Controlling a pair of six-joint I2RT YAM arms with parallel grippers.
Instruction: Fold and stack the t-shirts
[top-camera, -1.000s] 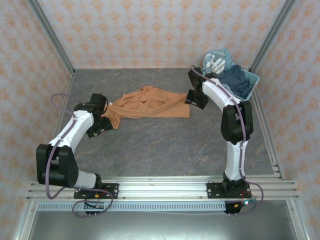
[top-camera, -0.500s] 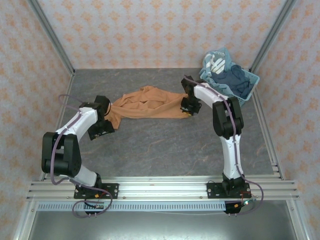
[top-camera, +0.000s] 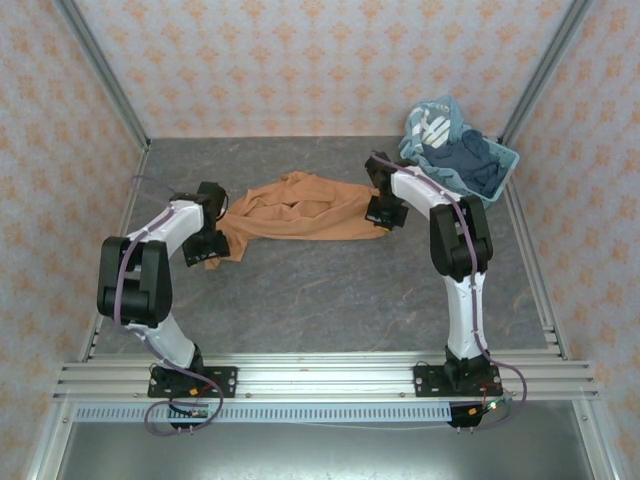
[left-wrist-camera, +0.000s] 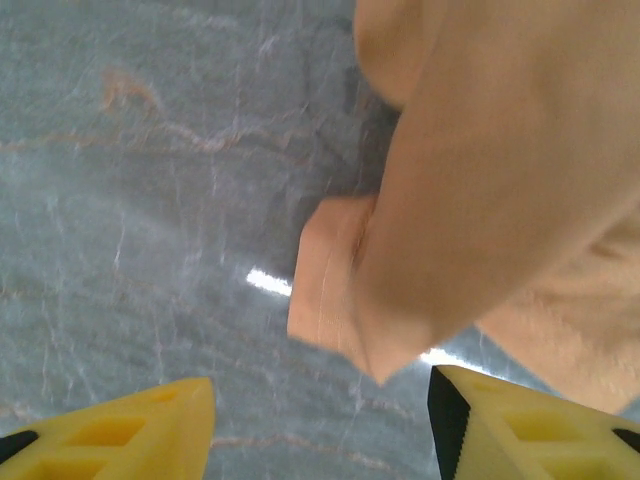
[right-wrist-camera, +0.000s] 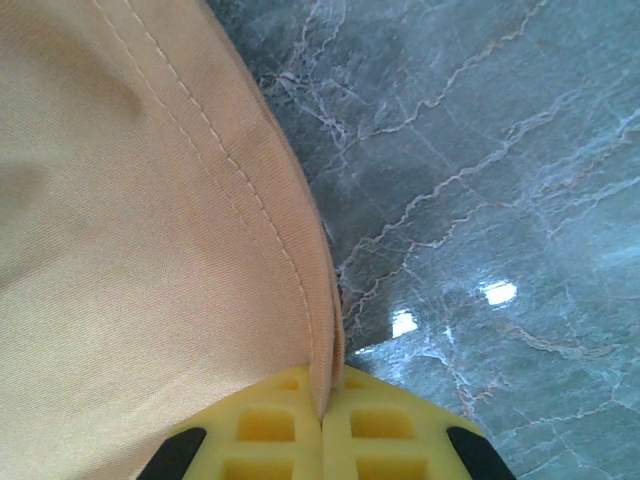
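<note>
Right tool (right-wrist-camera: 322, 410) pinches the hem at the right end of the t-shirt (top-camera: 300, 208). Left tool (left-wrist-camera: 318, 388) spread at its left end, above the desk (top-camera: 330, 290).

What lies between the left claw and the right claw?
The orange t-shirt fills that stretch, crumpled on the table, in the top view. The right claw is shut on its hem; the left claw is open at its other end.

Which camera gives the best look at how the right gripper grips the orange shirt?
The right wrist view: the right gripper is shut on the orange t-shirt, its stitched hem pinched where the jaws meet. The top external view places that gripper at the shirt's right edge, too small for detail.
</note>
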